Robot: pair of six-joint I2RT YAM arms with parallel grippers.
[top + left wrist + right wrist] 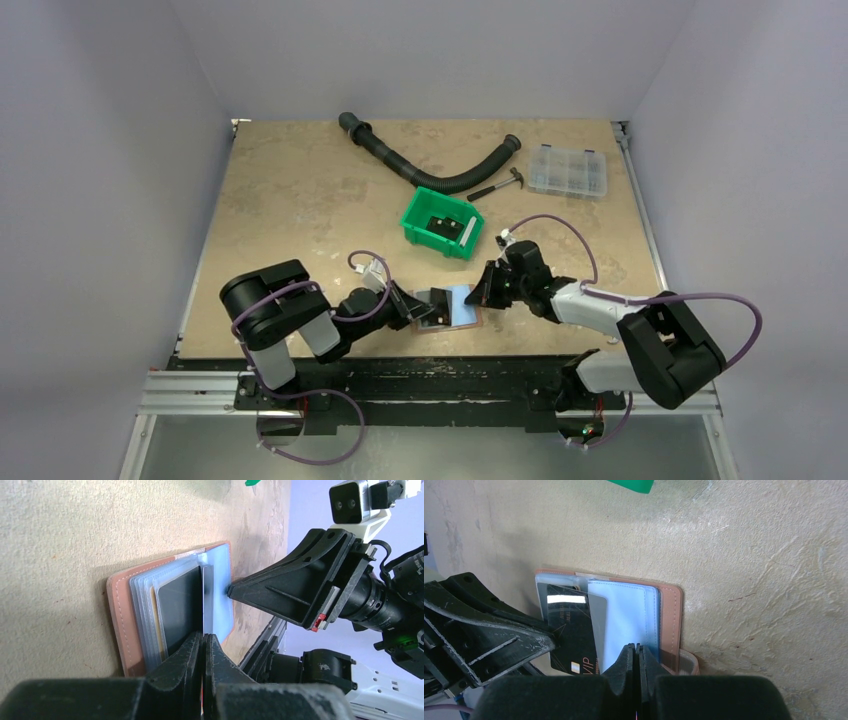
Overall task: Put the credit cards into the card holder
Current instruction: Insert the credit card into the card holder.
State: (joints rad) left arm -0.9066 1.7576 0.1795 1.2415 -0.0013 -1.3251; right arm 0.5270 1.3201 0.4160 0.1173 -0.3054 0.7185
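The reddish-brown card holder point(462, 306) lies open near the table's front edge, its leather cover showing in both wrist views point(117, 615) point(670, 620). It holds several clear sleeves. A black VIP card point(180, 610) point(569, 625) sits in one sleeve. A yellow-gold card edge point(156, 630) shows between the sleeves. A light blue card or leaf point(220, 595) point(626, 615) lies on top. My left gripper point(420, 305) point(203, 639) is shut at the black card's sleeve edge. My right gripper point(482, 290) point(638, 649) is shut, tips on the light blue leaf.
A green bin point(442, 223) stands just behind the card holder. A black hose point(430, 165), a hammer point(497, 186) and a clear compartment box point(568, 170) lie at the back. The two grippers face each other closely across the card holder.
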